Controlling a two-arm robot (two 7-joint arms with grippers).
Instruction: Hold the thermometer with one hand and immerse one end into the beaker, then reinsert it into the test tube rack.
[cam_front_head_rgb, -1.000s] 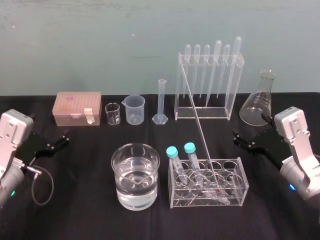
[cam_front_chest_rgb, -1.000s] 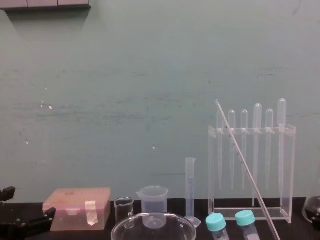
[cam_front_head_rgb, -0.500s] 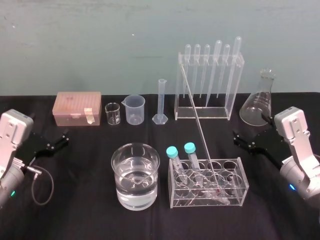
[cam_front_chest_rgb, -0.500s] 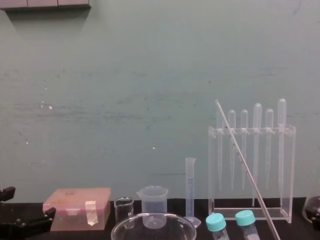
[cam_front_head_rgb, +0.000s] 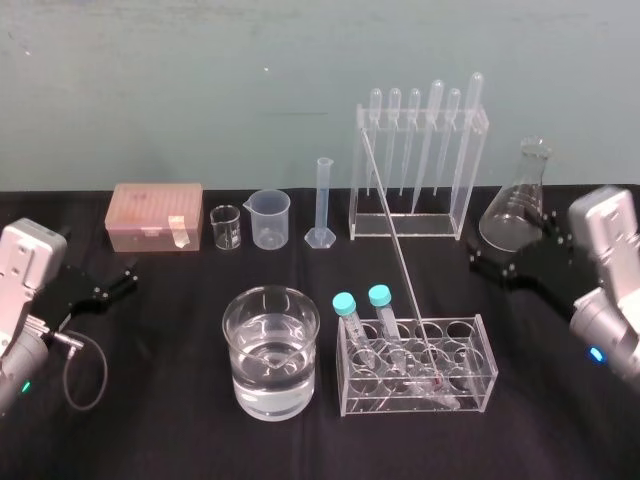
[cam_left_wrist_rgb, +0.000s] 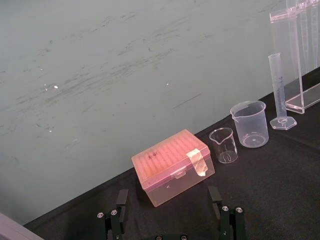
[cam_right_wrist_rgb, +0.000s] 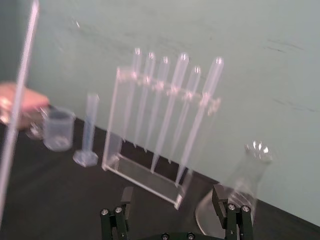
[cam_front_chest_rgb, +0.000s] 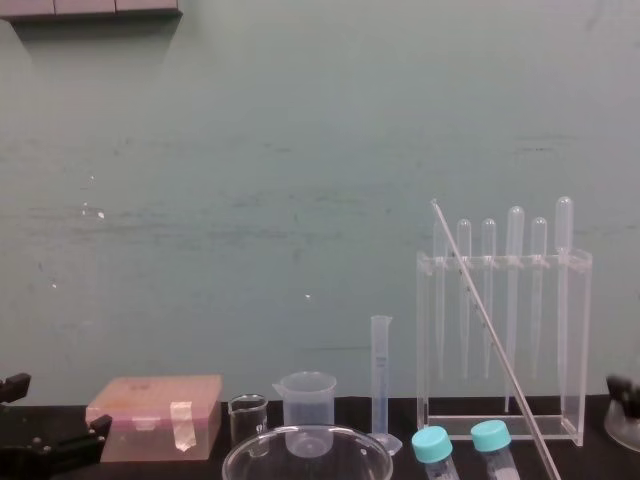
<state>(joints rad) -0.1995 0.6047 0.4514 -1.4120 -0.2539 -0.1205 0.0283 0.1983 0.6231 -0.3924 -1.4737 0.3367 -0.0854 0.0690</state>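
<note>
step: pre-grasp, nothing being held yet
thermometer (cam_front_head_rgb: 401, 260): leaning in near rack (cam_front_head_rgb: 482, 326), just right of beaker (cam_front_head_rgb: 243, 395)
right gripper (cam_front_head_rgb: 490, 270): hovering right of rack, jaws wide, empty
left gripper (cam_front_head_rgb: 115, 282): sitting far left, wide, empty
next: likely right gripper pinching the shaft above the rack, then lifting clear

Glossy clear glass beaker (cam_front_head_rgb: 271, 350) and thermometer (cam_front_head_rgb: 401, 262); matt black tablecloth (cam_front_head_rgb: 160, 420); translucent pink plastic tip box (cam_front_head_rgb: 156, 215) beyond the left gripper (cam_front_head_rgb: 125, 278).
</note>
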